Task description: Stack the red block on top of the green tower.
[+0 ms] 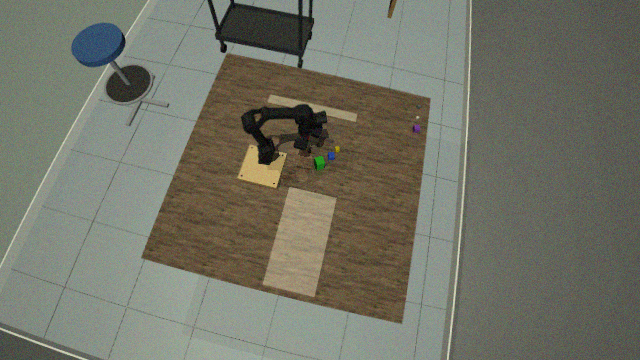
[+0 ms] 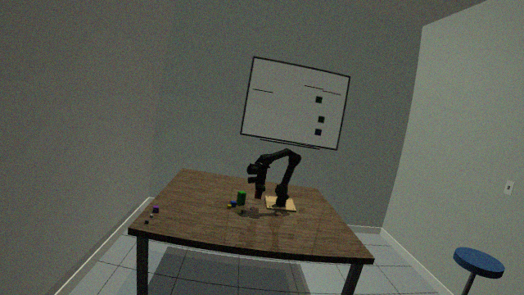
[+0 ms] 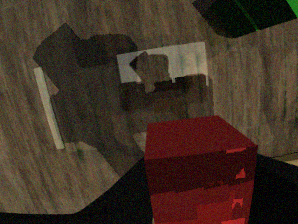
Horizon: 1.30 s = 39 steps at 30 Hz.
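Observation:
The red block (image 2: 255, 194) (image 3: 200, 140) is held between the fingers of my gripper (image 2: 259, 192) (image 3: 186, 156), which is shut on it. The block is off the table, above the gripper's shadow. In the top view the arm mostly hides it. The green tower (image 1: 319, 163) (image 2: 241, 198) stands upright on the table, a short way to the left of the held block in the exterior view. It shows in part, dark and cut off, at the top right of the wrist view (image 3: 242, 20). Block and tower are apart.
A blue block (image 1: 331, 156) (image 2: 233, 203) and a yellow block (image 1: 337, 149) (image 2: 229, 206) lie beside the tower. A purple block (image 1: 416, 129) (image 2: 155, 209) and two tiny objects are near the far table edge from the arm. The arm stands on a pale board (image 1: 250, 172) (image 2: 288, 206).

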Motion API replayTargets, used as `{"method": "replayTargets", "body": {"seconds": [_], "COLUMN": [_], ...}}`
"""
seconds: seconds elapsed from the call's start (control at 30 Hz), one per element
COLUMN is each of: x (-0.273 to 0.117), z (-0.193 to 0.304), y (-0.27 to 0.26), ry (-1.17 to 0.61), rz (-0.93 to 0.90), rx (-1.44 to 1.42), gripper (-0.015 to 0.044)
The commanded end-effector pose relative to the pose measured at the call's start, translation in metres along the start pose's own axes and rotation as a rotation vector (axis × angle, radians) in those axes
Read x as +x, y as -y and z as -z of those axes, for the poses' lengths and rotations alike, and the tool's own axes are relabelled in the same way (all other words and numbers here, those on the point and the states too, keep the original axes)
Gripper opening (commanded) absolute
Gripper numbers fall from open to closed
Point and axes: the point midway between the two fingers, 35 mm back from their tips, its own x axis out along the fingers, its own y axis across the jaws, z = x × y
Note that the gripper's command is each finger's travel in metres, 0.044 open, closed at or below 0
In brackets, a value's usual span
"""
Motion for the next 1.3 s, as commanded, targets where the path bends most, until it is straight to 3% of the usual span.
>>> {"method": "replayTargets", "body": {"seconds": [0.0, 0.4, 1.27], "x": [-0.016, -0.029, -0.031], "z": [0.0, -0.003, -0.102], "y": [0.0, 0.001, 0.08], "ry": [0.003, 0.003, 0.011], "rz": [0.0, 0.0, 0.009], "rx": [-0.005, -0.005, -0.006], "gripper": [0.0, 0.0, 0.0]}}
